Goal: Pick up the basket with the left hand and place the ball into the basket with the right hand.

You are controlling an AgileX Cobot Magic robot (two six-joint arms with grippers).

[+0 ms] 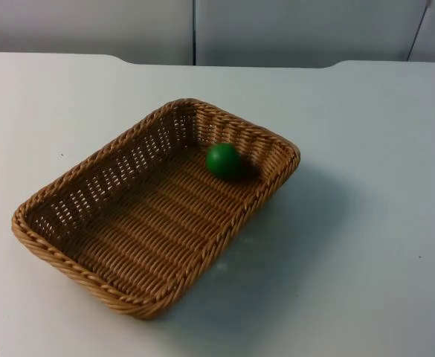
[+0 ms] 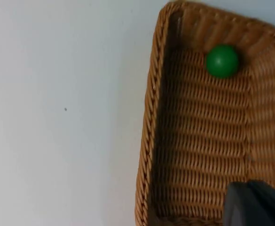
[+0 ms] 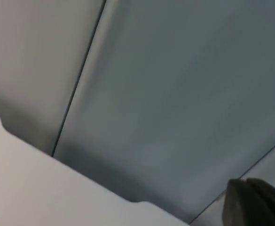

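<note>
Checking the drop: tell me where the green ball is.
The green ball lies inside the wicker basket, at its far right corner against the end wall.

Top and left wrist (close): shared basket point(image 1: 128, 223)

A robot test bench in a lab, by the look of it. A plain white table point(image 1: 366, 223) ends at a grey partition wall point(image 1: 299, 30) made of flat panels with narrow seams between them; the table's far edge has a stepped cutout where it meets the wall. From the right wrist camera, a black fingertip point(image 3: 255, 202) stands before the same grey panels point(image 3: 175, 94) and the table edge point(image 3: 43, 188). Ahead of the left arm's fingertip point(image 2: 257, 205) sit the only props: a wicker basket point(image 2: 151, 141) with a green ball point(image 2: 222, 60) in it.
</note>
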